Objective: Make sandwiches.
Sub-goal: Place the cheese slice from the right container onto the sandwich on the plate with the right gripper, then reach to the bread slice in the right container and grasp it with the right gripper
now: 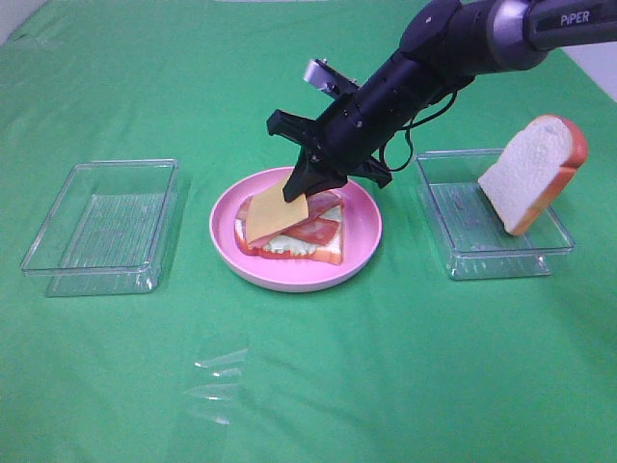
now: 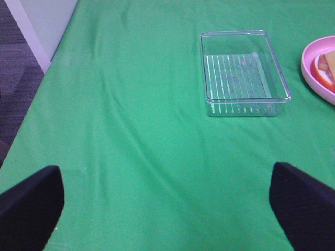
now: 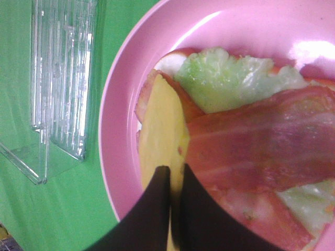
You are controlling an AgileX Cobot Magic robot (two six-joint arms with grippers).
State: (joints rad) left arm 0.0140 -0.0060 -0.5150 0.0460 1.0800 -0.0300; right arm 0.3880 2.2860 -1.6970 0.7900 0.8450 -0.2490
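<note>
Downward, right claw [image 1: 310,183] pinches cheese slice [image 1: 274,213].

the left pincer [image 2: 167,209] hangs wide open over the green bench [image 2: 131,130]; ahead of it, a clear tray [image 2: 243,99] and a pink plate's edge [image 2: 309,65].

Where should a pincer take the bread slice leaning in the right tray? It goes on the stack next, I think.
Grip the bread slice at its raised upper crust edge, coming from above. It stands tilted against the right tray, lower corner inside, so the flat faces are exposed and the top edge is free; the jaws can close across its thickness.
</note>
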